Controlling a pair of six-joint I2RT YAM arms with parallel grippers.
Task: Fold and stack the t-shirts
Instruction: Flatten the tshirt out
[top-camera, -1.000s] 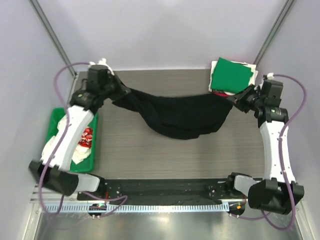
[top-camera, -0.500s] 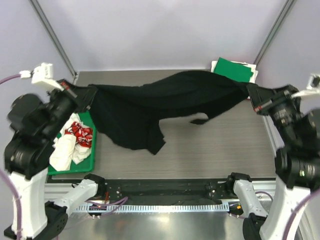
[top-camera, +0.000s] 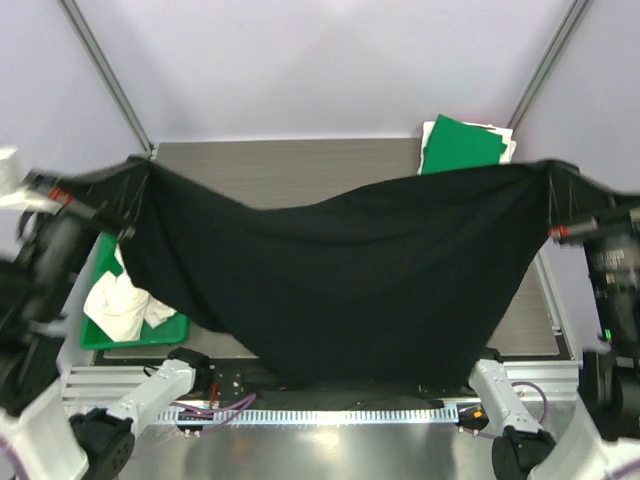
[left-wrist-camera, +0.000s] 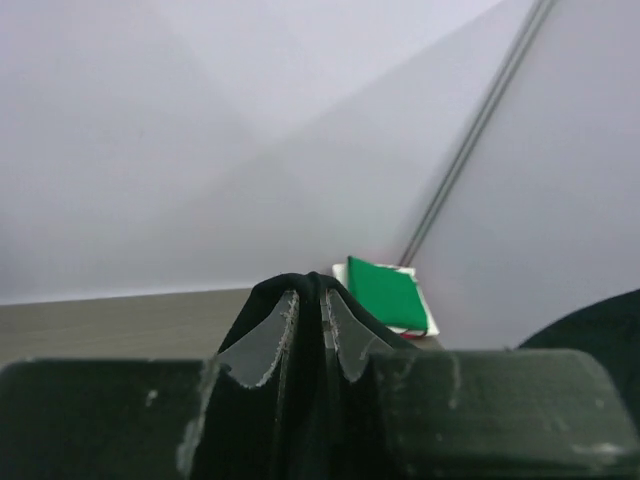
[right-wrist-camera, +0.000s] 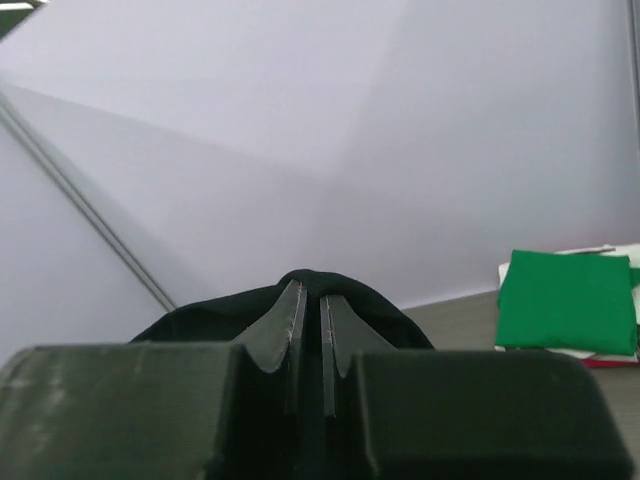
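Hanging black t-shirt, spread | left claw pinching one end | right claw pinching other

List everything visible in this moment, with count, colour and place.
t-shirt: 1, black, held up and spread between both grippers, over the table
folded shirts: 1 stack, green on top, white under it, a red edge lowest, far right corner of the table
tray: 1, green, left side of the table
cloth: white, crumpled in the tray, count unclear
table: 1, grey wood grain
left gripper: 1, dark, shut on the t-shirt's left end
right gripper: 1, dark, shut on its right end
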